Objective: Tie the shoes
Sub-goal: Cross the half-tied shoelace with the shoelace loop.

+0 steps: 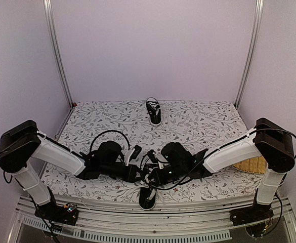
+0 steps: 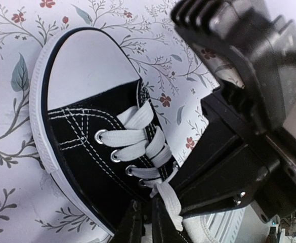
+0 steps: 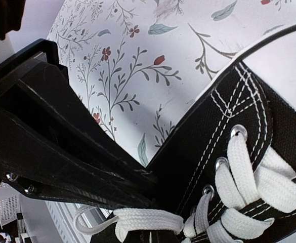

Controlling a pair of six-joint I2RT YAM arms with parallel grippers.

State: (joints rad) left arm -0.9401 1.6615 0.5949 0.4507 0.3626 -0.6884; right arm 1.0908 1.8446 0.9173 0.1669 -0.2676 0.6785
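One of the shoes [image 1: 148, 196] lies at the near edge of the tabletop [image 1: 203, 119], toe pointing away from the arms, so both of them can reach its laces from either side; the other shoe [image 1: 154, 112] waits well apart, near the far edge. The left pincer [image 2: 145, 225] is down at the top eyelets, its fingers close together with a loose lace end [image 2: 170, 210] lying against one of them; whether it really pinches the lace I cannot tell. The right pincer [image 1: 157, 174] comes in from the opposite side, just beside a flat lace loop [image 3: 148, 220] – its own jaws are shut, but whether they hold the lace I also cannot tell. No knot is visible yet; I judge the tying is only at its beginning.
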